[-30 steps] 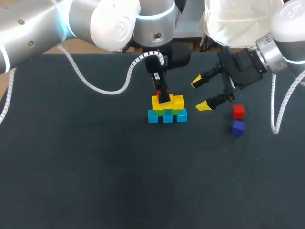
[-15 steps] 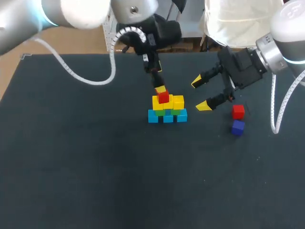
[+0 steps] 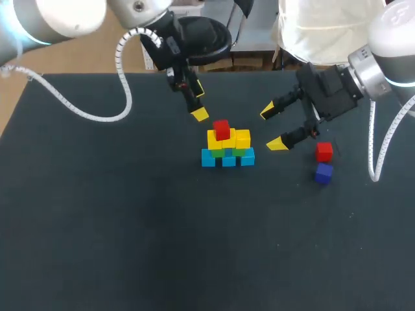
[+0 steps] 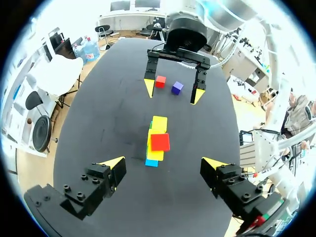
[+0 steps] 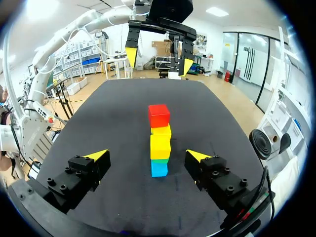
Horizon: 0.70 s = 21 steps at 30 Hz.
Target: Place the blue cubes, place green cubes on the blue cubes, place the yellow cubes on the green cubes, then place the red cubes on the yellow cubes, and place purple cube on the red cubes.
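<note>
Silver-white arms (image 3: 58, 13), coiled cables (image 3: 121, 61), yellow fingertips (image 3: 277, 144)

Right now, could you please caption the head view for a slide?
Left pincer open behind the cube stack, red cube on top; right pincer open beside it.

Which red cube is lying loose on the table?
The red cube next to the purple cube, near the right gripper; the other red cube sits on top of the yellow cubes.

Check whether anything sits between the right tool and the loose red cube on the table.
Nothing visible does. The open right tool hangs close to the loose red cube, with only bare table between them. The purple cube lies beside the red one, apart from it and off that line.
</note>
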### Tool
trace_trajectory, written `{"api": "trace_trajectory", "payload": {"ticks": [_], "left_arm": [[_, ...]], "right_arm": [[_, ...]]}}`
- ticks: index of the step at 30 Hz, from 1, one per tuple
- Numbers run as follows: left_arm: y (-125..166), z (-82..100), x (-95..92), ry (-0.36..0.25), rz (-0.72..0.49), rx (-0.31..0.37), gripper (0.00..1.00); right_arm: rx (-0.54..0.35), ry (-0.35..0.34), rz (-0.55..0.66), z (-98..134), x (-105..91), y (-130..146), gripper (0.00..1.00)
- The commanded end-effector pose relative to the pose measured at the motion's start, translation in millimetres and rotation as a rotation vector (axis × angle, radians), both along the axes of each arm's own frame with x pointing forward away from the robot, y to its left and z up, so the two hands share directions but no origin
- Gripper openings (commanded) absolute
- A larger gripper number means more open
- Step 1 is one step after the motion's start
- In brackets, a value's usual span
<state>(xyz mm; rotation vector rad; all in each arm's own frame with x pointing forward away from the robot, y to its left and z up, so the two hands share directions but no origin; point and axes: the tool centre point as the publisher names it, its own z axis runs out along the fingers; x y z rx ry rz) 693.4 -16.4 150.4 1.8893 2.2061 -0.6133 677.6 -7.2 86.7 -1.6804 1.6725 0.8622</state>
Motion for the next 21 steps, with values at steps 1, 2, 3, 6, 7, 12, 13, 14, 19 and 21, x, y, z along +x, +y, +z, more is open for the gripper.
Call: {"api": "trace_trajectory", "payload": {"ticks": [1,2,3,6,7,12,13,14,19,21], "left_arm": [[11.5,-1.9,-5.2,-0.004,0.024,-0.054,1.0],[14.3,-1.9,-6.3,-0.007,0.026,-0.056,1.0],[16.4,-1.9,-7.4,-0.009,0.036,-0.056,1.0],[18.3,-2.2,-8.7,-0.002,0.047,-0.047,1.0],[18.3,-2.2,-8.7,-0.002,0.047,-0.047,1.0],[18.3,-2.2,-8.7,-0.002,0.047,-0.047,1.0],[18.3,-2.2,-8.7,-0.002,0.047,-0.047,1.0],[18.3,-2.2,-8.7,-0.002,0.047,-0.047,1.0],[18.3,-2.2,-8.7,-0.002,0.047,-0.047,1.0],[18.3,-2.2,-8.7,-0.002,0.047,-0.047,1.0]], "right_arm": [[0.002,-0.001,0.0,0.0,-0.6,-0.4,1.0],[0.002,-0.001,0.0,0.0,-0.6,-0.4,1.0],[0.002,-0.001,0.0,0.0,-0.6,-0.4,1.0],[0.002,-0.001,0.0,0.0,-0.6,-0.4,1.0],[0.002,-0.001,0.0,0.0,-0.6,-0.4,1.0],[0.002,-0.001,0.0,0.0,-0.6,-0.4,1.0],[0.002,-0.001,0.0,0.0,-0.6,-0.4,1.0],[0.002,-0.001,0.0,0.0,-0.6,-0.4,1.0],[0.002,-0.001,0.0,0.0,-0.6,-0.4,1.0],[0.002,-0.001,0.0,0.0,-0.6,-0.4,1.0]]}}
